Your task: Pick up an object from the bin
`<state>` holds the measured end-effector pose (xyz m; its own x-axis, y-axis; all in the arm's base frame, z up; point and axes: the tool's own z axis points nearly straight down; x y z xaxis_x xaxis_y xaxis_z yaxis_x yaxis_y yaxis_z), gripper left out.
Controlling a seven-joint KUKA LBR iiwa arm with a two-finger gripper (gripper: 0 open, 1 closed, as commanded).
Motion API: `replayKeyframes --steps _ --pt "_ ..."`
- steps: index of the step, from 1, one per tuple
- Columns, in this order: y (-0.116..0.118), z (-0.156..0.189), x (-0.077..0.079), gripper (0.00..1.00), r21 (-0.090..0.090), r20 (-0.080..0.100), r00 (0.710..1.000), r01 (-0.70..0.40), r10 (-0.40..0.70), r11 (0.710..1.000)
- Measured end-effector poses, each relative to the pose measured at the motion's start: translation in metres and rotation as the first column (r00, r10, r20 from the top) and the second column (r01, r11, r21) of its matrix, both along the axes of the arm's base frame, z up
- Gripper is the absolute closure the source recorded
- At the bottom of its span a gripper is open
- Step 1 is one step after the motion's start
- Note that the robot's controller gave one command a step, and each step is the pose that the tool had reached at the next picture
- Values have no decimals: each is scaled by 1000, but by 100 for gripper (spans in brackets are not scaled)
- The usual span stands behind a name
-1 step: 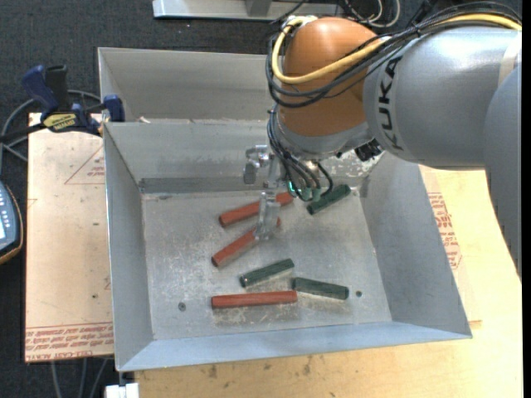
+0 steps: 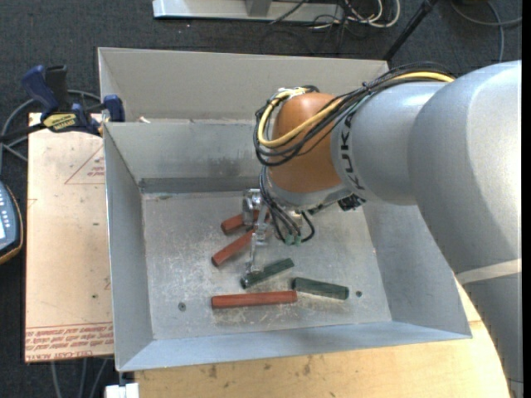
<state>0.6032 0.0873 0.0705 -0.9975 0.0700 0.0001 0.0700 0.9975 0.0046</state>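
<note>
Near the middle of the bin (image 2: 166,247), the tool (image 2: 253,264) hangs just beside a red-brown stick (image 2: 231,254); open or closed, I cannot tell.

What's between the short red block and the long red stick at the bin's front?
In the camera view, a slanted red-brown stick lies between the short red block and the long red stick, then bare bin floor.

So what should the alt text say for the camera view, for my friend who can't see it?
A silver robot arm with an orange wrist cover reaches from the right down into a grey metal bin, ending beside two short red-brown sticks. Two dark green sticks and a long red-brown stick lie nearer the front.
</note>
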Motion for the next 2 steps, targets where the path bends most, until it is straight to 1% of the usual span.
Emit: replayKeyframes --steps 1,2 --pt "-1 4 2 100 -1 11 1000 0 0 1000" --pt "0 163 4 100 -2 11 999 54 -54 999"
